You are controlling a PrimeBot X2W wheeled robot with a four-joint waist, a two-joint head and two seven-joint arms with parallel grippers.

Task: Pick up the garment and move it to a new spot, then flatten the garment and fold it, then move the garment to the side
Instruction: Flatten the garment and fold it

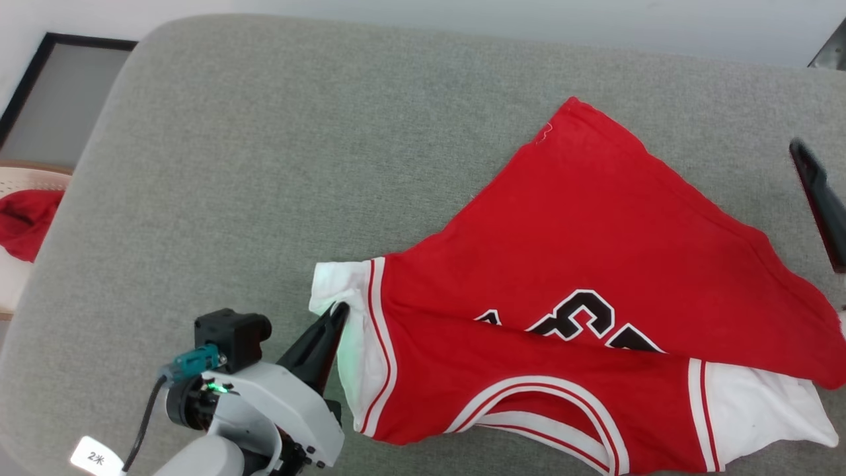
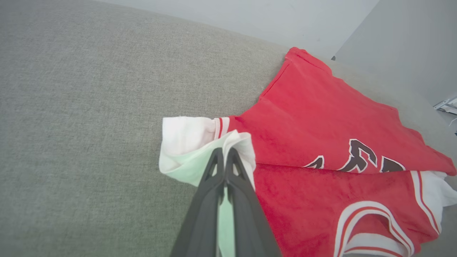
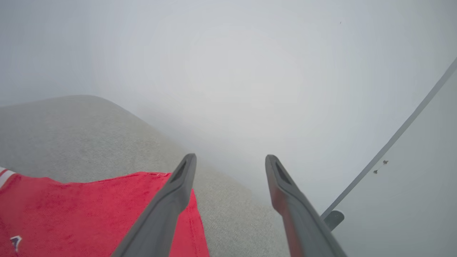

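Across the near right part of the grey cushion (image 1: 264,165) we see the garment (image 1: 595,251) spread loosely, its red body doubled over itself along a crease that hides the lower half of the black number. One hem corner points toward the cushion's far edge, the striped collar trim lies at the near edge, and a white sleeve sits at each end.

Our left gripper (image 1: 338,311) is at the sleeve on the left end, close to the middle of the near edge. From the left wrist the left gripper (image 2: 224,151) shows both fingers pressed together, with the white sleeve cloth of the garment (image 2: 321,125) pinched between them and bunched up around the tips, over the cushion (image 2: 71,107).

Our right gripper (image 3: 230,159) hangs above the cushion's (image 3: 71,135) far right corner with its fingers spread wide and nothing between them. The red hem of the garment (image 3: 89,207) lies below its left finger, and they do not touch. Beyond it is a pale wall (image 3: 250,71). One dark finger (image 1: 819,198) of that gripper shows at the cushion's right edge in the head view.

Off the cushion's left edge a beige basket (image 1: 20,178) holds a red cloth (image 1: 23,221).
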